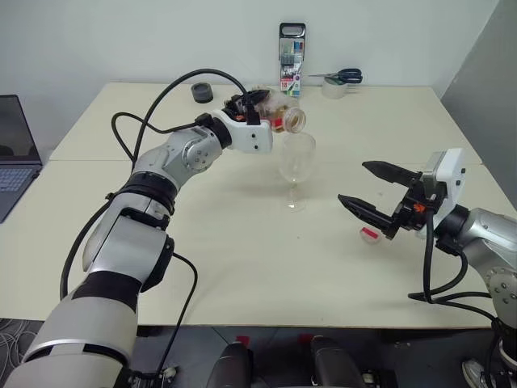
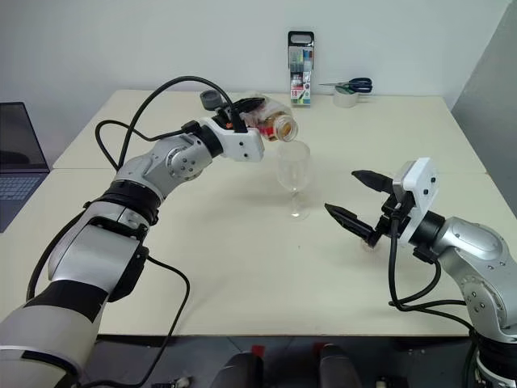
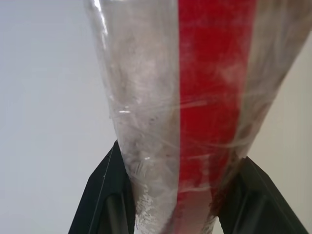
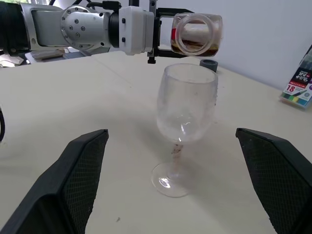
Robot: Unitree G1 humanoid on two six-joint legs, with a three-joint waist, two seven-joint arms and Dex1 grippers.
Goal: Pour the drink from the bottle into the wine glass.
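Bottle (image 1: 284, 113): held tipped onto its side above the table (image 1: 242, 267), long axis close to level; the open mouth is turned toward the robot's right, poised just above the rim of the wine glass (image 1: 296, 168).
Drink (image 4: 195, 50): an amber pool is seen lying along the lower side of the tipped bottle.
Left gripper (image 1: 249, 106): clamped on the bottle body; the black fingers (image 3: 105, 195) are pressed against both sides beside the red label strip.
Wine glass: stood upright on the table below the bottle mouth.
Right gripper (image 1: 371, 194): spread wide, nothing held, kept well apart from the glass on its left.
Red cap (image 1: 369, 234): lying on the table beneath the right gripper.
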